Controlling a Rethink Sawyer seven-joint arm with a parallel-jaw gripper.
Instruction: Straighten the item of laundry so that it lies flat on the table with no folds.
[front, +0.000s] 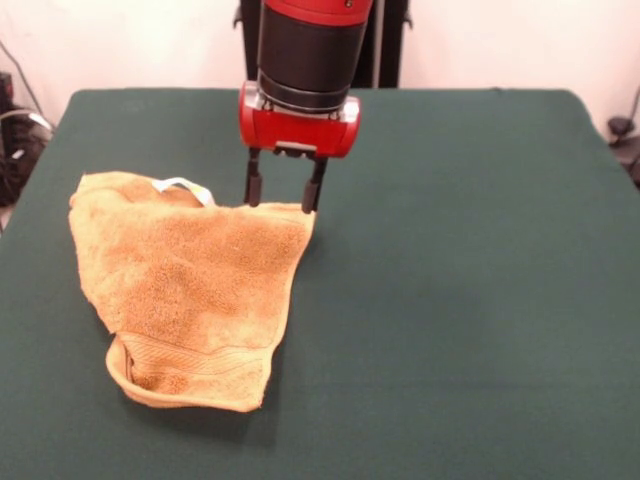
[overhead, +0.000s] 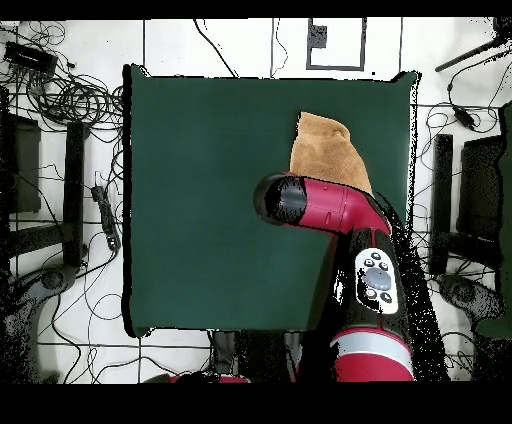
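You've got the gripper (front: 283, 192) w/ jaws apart at the far corner of the folded towel (front: 190, 285) on the tabletop (front: 470, 300).

Bare green worktop (front: 470, 300) lies open beside the crumpled towel (front: 190, 280); only the towel occupies one side.
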